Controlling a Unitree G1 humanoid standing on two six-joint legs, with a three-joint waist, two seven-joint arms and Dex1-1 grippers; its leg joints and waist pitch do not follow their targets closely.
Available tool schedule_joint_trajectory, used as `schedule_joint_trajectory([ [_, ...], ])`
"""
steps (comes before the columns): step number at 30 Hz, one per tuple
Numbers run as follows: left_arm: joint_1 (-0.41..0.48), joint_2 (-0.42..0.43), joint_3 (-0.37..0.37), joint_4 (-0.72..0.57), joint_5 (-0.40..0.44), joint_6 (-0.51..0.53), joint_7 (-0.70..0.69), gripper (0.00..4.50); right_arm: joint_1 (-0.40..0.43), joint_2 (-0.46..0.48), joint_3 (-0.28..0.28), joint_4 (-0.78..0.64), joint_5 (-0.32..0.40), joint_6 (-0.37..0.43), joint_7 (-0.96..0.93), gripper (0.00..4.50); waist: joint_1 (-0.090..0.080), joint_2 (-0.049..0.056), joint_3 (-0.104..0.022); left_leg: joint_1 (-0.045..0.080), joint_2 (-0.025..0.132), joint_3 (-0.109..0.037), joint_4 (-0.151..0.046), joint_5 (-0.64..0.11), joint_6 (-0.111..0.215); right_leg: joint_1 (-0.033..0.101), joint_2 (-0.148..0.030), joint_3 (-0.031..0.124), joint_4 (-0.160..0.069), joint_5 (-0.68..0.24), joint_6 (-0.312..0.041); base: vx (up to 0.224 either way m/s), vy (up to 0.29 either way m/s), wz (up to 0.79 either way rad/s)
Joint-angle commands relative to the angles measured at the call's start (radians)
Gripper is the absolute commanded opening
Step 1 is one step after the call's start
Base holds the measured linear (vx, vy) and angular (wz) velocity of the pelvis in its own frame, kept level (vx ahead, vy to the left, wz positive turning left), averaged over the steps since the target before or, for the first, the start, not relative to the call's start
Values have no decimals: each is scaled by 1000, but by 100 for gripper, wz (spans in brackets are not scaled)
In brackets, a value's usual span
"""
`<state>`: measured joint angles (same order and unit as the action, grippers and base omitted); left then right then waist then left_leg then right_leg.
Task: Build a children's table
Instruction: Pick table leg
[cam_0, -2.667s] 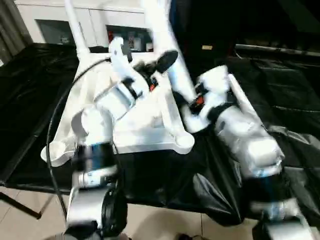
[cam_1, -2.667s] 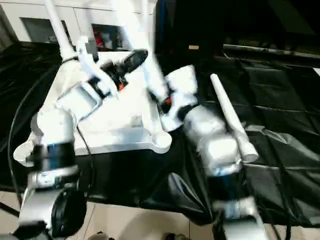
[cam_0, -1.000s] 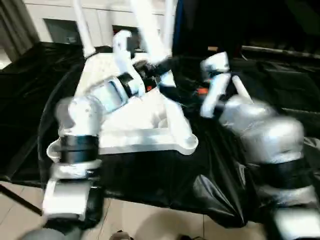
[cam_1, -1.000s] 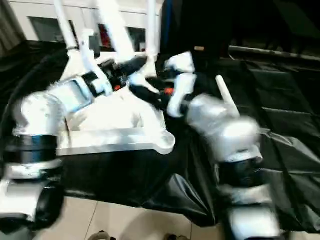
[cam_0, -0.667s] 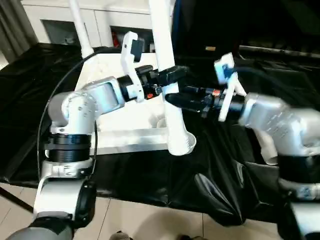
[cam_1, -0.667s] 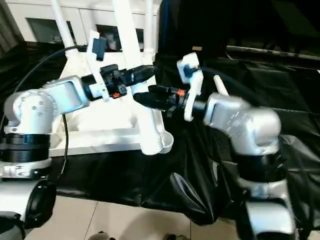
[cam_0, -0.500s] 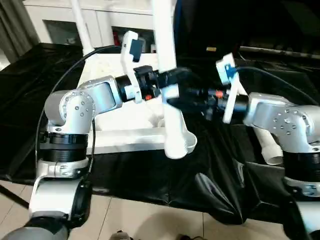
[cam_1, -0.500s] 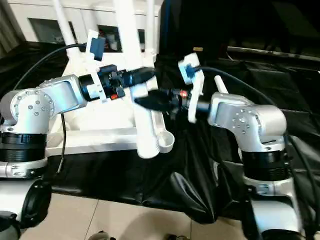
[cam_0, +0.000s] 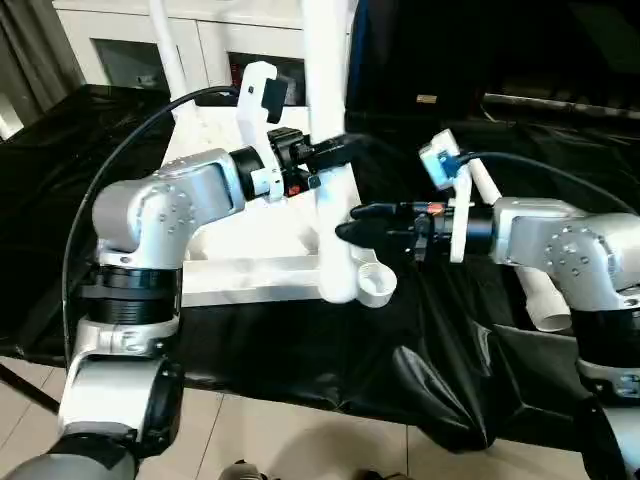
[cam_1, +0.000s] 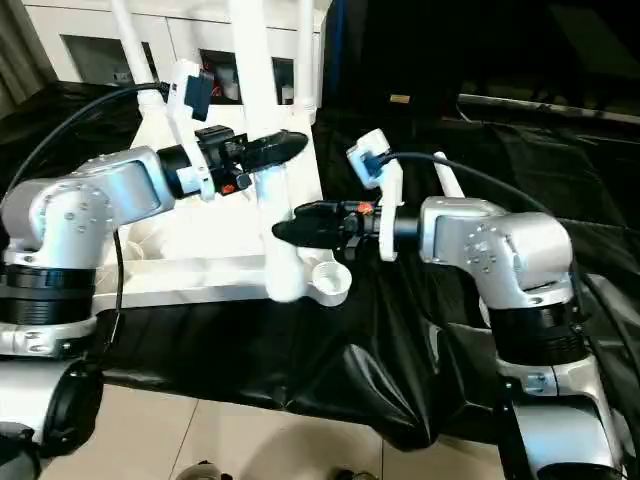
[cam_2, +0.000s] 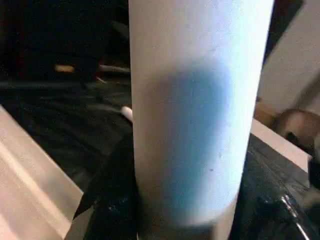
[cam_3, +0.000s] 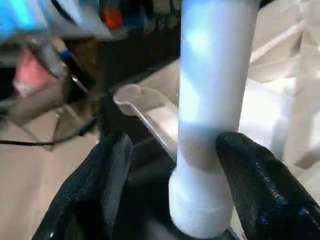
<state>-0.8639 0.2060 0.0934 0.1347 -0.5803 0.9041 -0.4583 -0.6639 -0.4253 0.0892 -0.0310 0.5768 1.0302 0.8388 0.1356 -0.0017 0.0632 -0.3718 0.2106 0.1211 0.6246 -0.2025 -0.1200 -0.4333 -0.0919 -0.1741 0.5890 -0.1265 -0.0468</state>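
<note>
Left gripper (cam_0: 335, 150) clamps the upright leg (cam_0: 328, 120).
Right gripper (cam_3: 172, 165) fingers (cam_3: 252, 187) spread either side of it, not touching; leg's top cut off.

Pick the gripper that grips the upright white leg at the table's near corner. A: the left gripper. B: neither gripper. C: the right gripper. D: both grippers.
A: the left gripper is closed around the leg, while the right gripper stands open beside it, its fingers apart from the tube.

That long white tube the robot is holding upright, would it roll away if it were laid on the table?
Probably. The leg is round and smooth, so it could roll, likely in a curve since it looks tapered. It looks stiff: it stays straight in the left gripper. Its glossy plastic may be slippery.
</note>
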Motion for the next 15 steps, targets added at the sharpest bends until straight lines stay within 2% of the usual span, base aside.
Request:
schedule_joint_trajectory([
  [1, -21, -18, 5, -24, 18, -19, 36, 184, 8, 18, 13, -20, -30, -39, -37, 303, 0, -10, -94, -12, 0, 24, -60, -73, 32, 87, -45, 43, -86, -393, 67, 0, 0, 0],
  [3, -20, -35, 5, -36, 15, -22, 49, 184, 27, 36, 46, -23, -68, -89, -58, 303, 3, -12, -97, -14, 0, 24, -59, -59, 34, 89, -46, 45, -81, -373, 59, 0, 0, 0],
  [5, -20, -41, 3, -40, 14, -24, 49, 184, 35, 45, 60, -22, -82, -108, -67, 303, 5, -11, -95, -15, -2, 26, -59, -64, 35, 87, -48, 45, -82, -380, 57, 0, 0, 0],
  [6, -17, -40, -8, -45, 18, -26, 41, 184, 37, 53, 67, -17, -90, -116, -76, 303, 4, -14, -95, -14, -2, 26, -58, -65, 37, 87, -48, 45, -83, -384, 59, 0, 0, 0],
  [9, -8, -25, -45, -61, 38, -31, 27, 184, 40, 64, 76, -12, -107, -141, -92, 303, 5, -9, -94, -12, 3, 22, -62, -66, 35, 86, -50, 47, -81, -379, 48, 0, 0, 0],
  [15, -15, -37, -37, -72, 25, -21, 22, 184, 35, 77, 84, 14, -139, -174, -109, 303, 4, -11, -93, -12, 1, 24, -62, -78, 35, 88, -49, 46, -82, -391, 50, 0, 0, 0],
])
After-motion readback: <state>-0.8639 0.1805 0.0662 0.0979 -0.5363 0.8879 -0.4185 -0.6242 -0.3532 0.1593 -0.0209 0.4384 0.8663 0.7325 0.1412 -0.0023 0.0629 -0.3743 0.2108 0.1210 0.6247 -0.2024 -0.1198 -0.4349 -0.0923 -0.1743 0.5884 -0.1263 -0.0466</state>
